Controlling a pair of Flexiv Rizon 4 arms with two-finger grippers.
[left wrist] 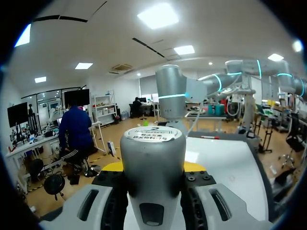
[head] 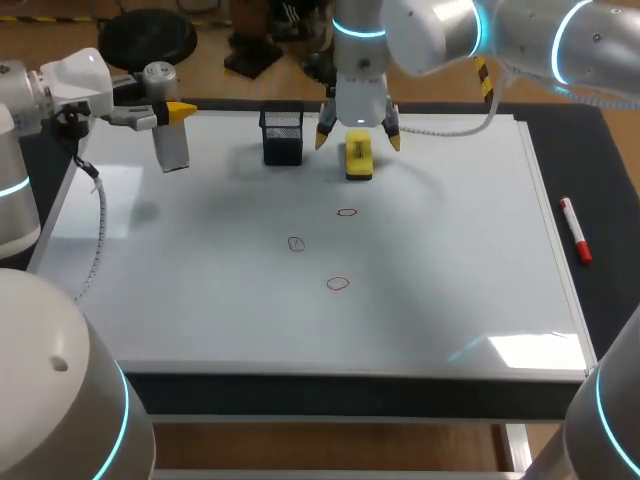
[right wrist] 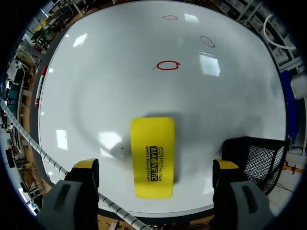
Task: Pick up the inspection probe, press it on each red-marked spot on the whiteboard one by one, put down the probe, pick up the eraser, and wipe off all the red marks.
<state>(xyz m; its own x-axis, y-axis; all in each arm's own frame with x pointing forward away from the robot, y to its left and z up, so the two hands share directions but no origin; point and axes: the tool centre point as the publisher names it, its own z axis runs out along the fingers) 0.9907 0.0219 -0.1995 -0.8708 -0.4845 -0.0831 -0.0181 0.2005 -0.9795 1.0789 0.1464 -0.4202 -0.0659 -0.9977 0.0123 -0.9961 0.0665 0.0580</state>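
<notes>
Whiteboard (head: 450, 300) fills most of the worktop, with three red marks (head: 346, 212) ringed near its middle. I see the yellow eraser (head: 358, 160) lying flat by the far edge, directly under my right gripper (head: 358, 138), whose fingers stand spread to either side without touching it. A black mesh holder (head: 283, 135) sits just beside. That arm points straight down. My left gripper (head: 178, 112) pinches the grey probe (head: 173, 148) upright above the far left corner.

A black mesh holder (head: 283, 135) stands upright, and a red marker (head: 575, 230) lies on the dark table (head: 600, 150).
</notes>
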